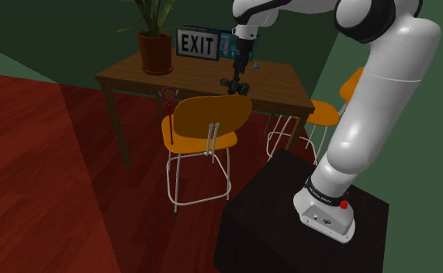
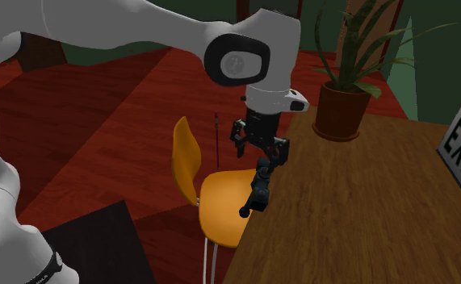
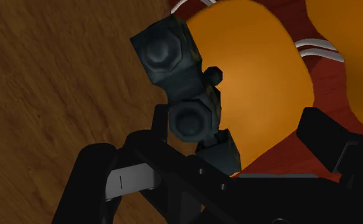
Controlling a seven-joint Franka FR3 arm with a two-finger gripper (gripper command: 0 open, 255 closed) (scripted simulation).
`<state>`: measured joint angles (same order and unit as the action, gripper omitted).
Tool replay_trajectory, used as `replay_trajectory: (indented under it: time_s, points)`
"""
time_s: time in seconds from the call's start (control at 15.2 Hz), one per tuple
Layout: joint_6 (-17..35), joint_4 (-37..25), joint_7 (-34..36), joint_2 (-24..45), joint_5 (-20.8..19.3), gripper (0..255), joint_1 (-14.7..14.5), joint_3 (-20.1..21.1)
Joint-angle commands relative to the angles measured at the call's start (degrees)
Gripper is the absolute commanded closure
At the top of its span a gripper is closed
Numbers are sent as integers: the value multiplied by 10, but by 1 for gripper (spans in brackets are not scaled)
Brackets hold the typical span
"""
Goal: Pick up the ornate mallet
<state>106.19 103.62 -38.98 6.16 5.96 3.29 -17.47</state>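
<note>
Second exterior view: gripper (image 2: 262, 155) open above dark mallet (image 2: 257, 189). Mallet rests tilted below jaws, at edge of wooden table (image 2: 366, 218), just beside orange chair (image 2: 220, 206). Wrist view: handle near open black fingers (image 3: 97, 184), knobbed heads projecting past fingertips. Shoulder view: mallet in front of EXIT sign (image 1: 197, 43).

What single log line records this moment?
gripper: open above dark blocky-headed mallet | position: at brown wooden table edge | stage: reaching for mallet
</note>
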Motion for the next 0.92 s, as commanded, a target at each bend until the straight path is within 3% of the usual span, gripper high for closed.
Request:
replay_trajectory:
  time_s: [0.0, 0.66, 0.73, 0.86]
  points:
    - [-4, -45, -24, 50, 22, 0, 9, -2]
    - [50, -5, -32, 64, 29, 0, 10, 1]
    - [49, -6, -32, 65, 29, 255, 10, 1]
    - [49, -5, -32, 65, 29, 255, 10, 1]
